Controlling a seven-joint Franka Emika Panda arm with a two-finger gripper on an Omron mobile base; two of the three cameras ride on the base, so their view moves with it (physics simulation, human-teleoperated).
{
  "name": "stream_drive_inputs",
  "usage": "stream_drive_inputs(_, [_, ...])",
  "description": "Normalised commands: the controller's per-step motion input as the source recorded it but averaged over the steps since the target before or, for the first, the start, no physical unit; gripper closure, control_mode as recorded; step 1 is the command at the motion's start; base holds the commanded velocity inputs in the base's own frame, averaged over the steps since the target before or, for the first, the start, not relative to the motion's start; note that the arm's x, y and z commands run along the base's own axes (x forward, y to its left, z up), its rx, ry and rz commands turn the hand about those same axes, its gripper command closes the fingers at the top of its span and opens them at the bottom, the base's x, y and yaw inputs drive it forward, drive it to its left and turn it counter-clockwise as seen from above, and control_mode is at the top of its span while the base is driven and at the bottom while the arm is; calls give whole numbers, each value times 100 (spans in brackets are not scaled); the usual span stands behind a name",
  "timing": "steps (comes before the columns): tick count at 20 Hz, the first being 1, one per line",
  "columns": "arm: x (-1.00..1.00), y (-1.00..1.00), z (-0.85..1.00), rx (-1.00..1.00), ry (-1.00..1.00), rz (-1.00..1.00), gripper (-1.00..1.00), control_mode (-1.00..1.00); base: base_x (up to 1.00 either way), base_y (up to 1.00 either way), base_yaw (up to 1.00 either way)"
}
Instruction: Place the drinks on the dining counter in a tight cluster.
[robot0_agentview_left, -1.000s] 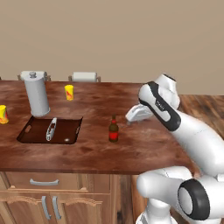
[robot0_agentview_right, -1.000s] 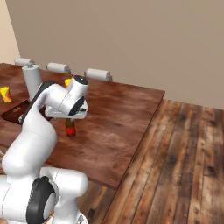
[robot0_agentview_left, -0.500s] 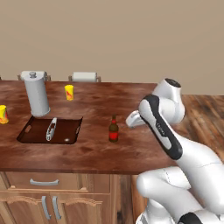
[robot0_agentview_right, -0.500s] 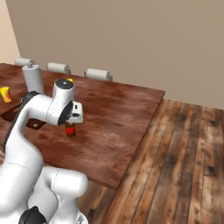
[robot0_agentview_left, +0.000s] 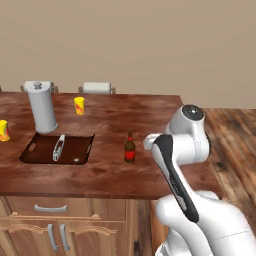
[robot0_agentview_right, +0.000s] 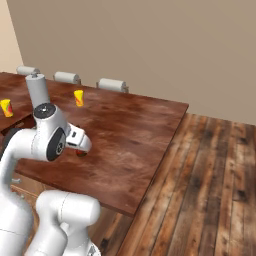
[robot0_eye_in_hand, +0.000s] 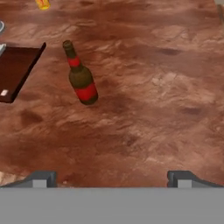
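Where the arm stretched over the counter (robot0_agentview_left: 110, 175) a second ago, it still reaches out. Bottle (robot0_agentview_left: 130, 149) stands right of the sink (robot0_agentview_left: 57, 149), away from the canister (robot0_agentview_left: 41, 106) and cup (robot0_agentview_left: 79, 105). Hand view: gripper (robot0_eye_in_hand: 113, 178) spread, empty, bottle (robot0_eye_in_hand: 81, 80) ahead.

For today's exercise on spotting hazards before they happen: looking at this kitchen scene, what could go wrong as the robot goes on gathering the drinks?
1. The small brown bottle stands upright, tall and narrow; an off-centre approach by the open end effector could tip it.
2. It stands near the sink recess; a push that way might send it over the edge.
3. Yellow cups also sit on the dining counter; one might be mistaken for a drink.
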Motion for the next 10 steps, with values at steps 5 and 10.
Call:
stream_drive_inputs(5, [-22, -16, 6, 0, 0, -24, -100, -100, 0, 0, 0])
stream_drive_inputs(10, [-12, -2, 2, 0, 0, -1, -100, -100, 0, 0, 0])
